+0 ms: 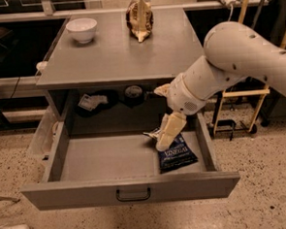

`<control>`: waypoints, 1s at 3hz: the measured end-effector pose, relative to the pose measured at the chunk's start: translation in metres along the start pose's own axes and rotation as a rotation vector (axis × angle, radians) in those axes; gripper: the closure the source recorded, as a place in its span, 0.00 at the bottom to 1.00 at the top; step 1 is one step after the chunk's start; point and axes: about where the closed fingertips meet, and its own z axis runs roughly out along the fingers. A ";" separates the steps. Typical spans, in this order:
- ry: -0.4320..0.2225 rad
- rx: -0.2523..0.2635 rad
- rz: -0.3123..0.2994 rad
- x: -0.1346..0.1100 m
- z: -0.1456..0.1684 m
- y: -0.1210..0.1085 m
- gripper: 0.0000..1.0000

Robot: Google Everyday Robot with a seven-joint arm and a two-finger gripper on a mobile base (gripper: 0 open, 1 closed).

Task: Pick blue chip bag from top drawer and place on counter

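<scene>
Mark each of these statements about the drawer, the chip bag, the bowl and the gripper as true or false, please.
1. The top drawer is open. True.
2. The blue chip bag lies on the counter. False: it lies inside the drawer, near its right front corner.
3. A white bowl stands on the counter. True.
4. The gripper hovers over the bowl. False: it reaches down into the drawer, at the bag's left edge.

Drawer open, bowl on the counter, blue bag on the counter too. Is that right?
No. The blue bag lies in the open drawer, front right, not on the counter; the camera view shows it, with the gripper at the bag's upper edge. The bowl is on the counter.
</scene>
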 end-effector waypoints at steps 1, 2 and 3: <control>-0.046 0.050 0.008 0.026 0.021 -0.075 0.00; -0.046 0.050 0.008 0.026 0.021 -0.075 0.00; -0.035 -0.011 0.041 0.055 0.052 -0.067 0.00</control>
